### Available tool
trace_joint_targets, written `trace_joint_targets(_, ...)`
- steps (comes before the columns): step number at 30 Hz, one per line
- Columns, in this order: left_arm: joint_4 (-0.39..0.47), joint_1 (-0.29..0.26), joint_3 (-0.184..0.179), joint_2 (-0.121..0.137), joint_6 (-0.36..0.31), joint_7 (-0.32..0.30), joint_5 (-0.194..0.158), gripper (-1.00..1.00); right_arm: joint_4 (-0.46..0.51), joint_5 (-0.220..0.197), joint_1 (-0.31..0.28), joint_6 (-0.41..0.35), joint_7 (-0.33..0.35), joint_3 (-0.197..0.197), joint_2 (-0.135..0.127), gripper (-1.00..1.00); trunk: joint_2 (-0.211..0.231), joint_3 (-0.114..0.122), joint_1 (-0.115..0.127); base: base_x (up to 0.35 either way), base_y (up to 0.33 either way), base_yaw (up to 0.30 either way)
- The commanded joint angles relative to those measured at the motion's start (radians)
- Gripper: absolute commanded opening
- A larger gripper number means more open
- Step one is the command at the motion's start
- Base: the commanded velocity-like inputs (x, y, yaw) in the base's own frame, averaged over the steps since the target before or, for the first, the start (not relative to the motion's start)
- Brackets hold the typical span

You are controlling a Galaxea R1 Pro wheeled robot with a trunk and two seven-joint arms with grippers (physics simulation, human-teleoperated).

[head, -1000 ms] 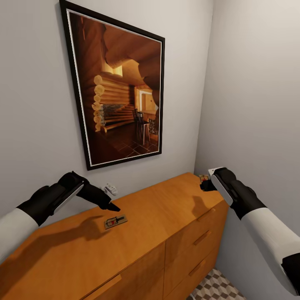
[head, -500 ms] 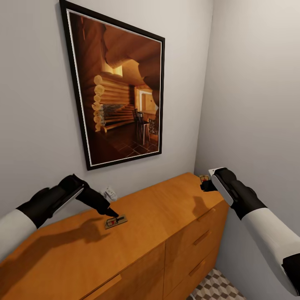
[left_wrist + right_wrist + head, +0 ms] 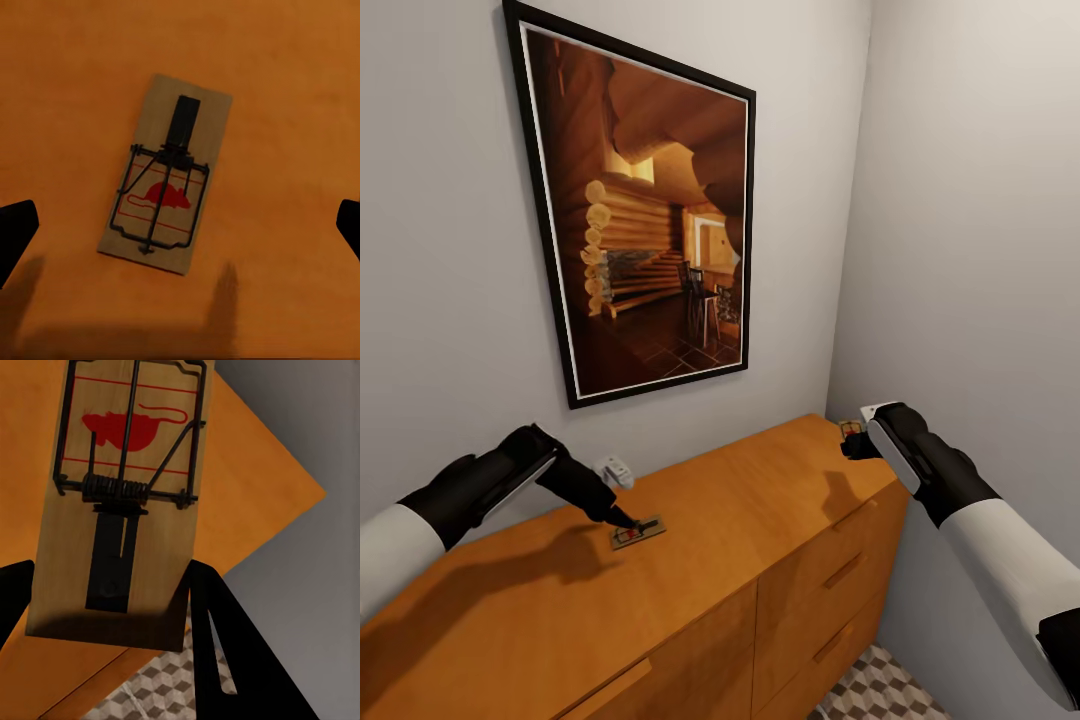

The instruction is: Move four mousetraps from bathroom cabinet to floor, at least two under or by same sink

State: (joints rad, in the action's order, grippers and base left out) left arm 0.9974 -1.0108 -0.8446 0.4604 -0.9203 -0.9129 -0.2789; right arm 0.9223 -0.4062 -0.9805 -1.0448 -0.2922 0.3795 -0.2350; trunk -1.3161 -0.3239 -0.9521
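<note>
My left pincer hung open over a small flat brown wooden mousetrap on the orange-brown wooden cabinet; my right pincer gripped a second mousetrap.

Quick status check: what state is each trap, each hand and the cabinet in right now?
Mousetrap on cabinet top: lying flat, not gripped.
Left hand: open, fingers either side of that trap, just above it.
Mousetrap in right hand: held, lifted off the top.
Right hand: shut on its trap.
Cabinet: visible drawer fronts closed.

White forearms, black wrists, white panel each; black jaws, seemingly tapered.
</note>
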Motion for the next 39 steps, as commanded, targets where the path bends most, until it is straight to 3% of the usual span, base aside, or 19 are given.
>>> trace_joint_targets(1, -0.005, -0.002, -0.002, 0.0, -0.003, 0.0, -0.003, 1.0, 0.001, -0.014, -0.001, -0.002, -0.01, 0.004, -0.001, -1.0, -0.001, -0.001, 0.0, 0.0, 0.0, 0.0)
trace_joint_targets(13, -0.098, -0.002, 0.008, -0.011, 0.087, 0.0, -0.005, 1.0, 0.0, -0.014, -0.001, -0.002, -0.01, 0.004, -0.001, -1.0, -0.001, -0.001, 0.0, 0.0, 0.0, 0.0)
trace_joint_targets(32, -0.105, -0.002, 0.01, -0.03, 0.095, 0.0, -0.001, 1.0, 0.0, -0.014, -0.001, -0.002, -0.01, 0.004, -0.001, -1.0, -0.001, -0.001, 0.0, 0.0, 0.0, 0.0)
trace_joint_targets(39, -0.108, -0.002, 0.01, -0.049, 0.095, 0.0, 0.031, 1.0, 0.0, -0.014, -0.001, -0.002, -0.01, 0.004, -0.001, -1.0, -0.001, -0.001, 0.0, 0.0, 0.0, 0.0)
